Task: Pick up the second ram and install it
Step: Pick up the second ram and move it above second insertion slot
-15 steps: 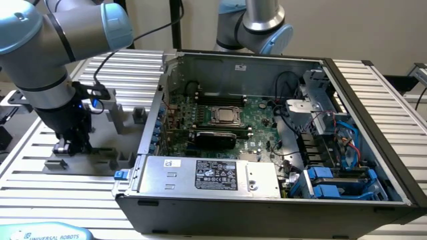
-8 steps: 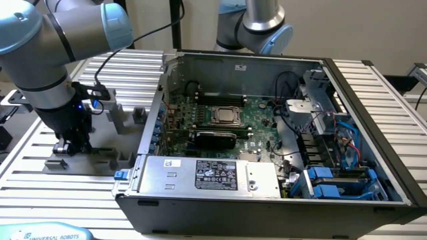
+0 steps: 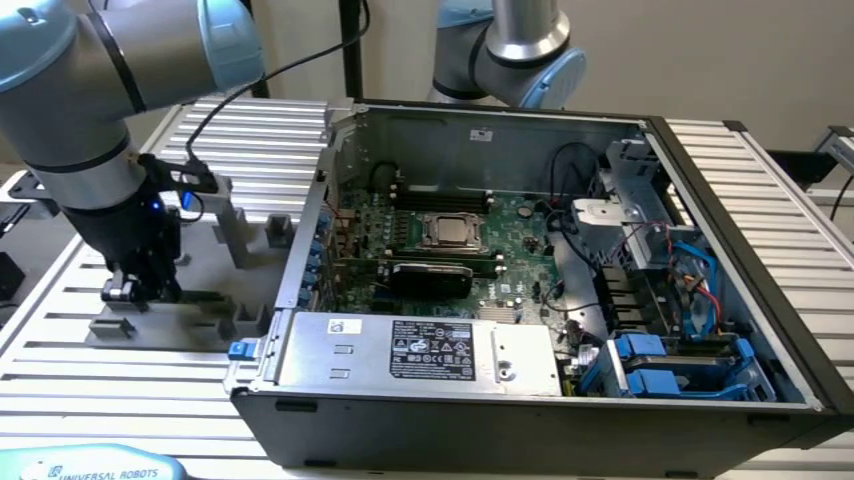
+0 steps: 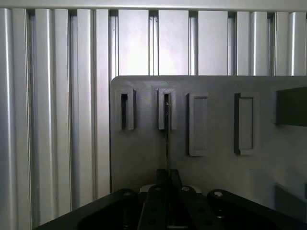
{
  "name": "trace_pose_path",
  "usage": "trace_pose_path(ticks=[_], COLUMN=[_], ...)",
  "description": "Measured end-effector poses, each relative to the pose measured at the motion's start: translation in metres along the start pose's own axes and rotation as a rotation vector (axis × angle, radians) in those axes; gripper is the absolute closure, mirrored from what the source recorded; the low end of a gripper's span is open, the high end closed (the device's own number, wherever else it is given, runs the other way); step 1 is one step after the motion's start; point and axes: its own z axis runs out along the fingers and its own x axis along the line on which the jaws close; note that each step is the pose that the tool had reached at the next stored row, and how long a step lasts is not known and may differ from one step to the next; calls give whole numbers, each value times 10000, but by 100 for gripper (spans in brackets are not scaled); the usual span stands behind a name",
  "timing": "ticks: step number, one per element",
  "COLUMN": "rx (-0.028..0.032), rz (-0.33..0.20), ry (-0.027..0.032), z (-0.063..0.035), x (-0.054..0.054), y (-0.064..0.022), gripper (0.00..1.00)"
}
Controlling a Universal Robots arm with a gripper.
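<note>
In the exterior view, the arm stood over the ribbed tabletop (image 3: 80, 390) at the exterior view's left. Its pincer (image 3: 140, 288) was lowered onto the grey holder (image 3: 200, 305), well apart from the open computer case (image 3: 534, 425) and its motherboard (image 3: 501, 235). In the wrist view, the pincer (image 4: 168, 182) appeared clamped on the second ram (image 4: 167, 139). The ram showed edge-on as a thin dark line, its far end seated in one narrow slot of the holder (image 4: 139, 158). Caution: the grip appeared to cover only the middle of a thin, flat stick. A lift not in line with the slot could bind the stick, twist it between the jaws, or let it slip. A stick carried askew would likely meet its socket crooked, and pressing it home could strain the board or the latches. The case wall stood between holder and motherboard, so a low carry could strike it.
</note>
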Motion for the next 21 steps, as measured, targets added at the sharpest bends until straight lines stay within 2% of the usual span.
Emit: trace_pose_path(ticks=[15,21], rx=[-1,-1], rz=[0,-1], ry=[0,0], z=[-678,-955], x=[-21,-30], y=[11,-44], gripper=[86,86])
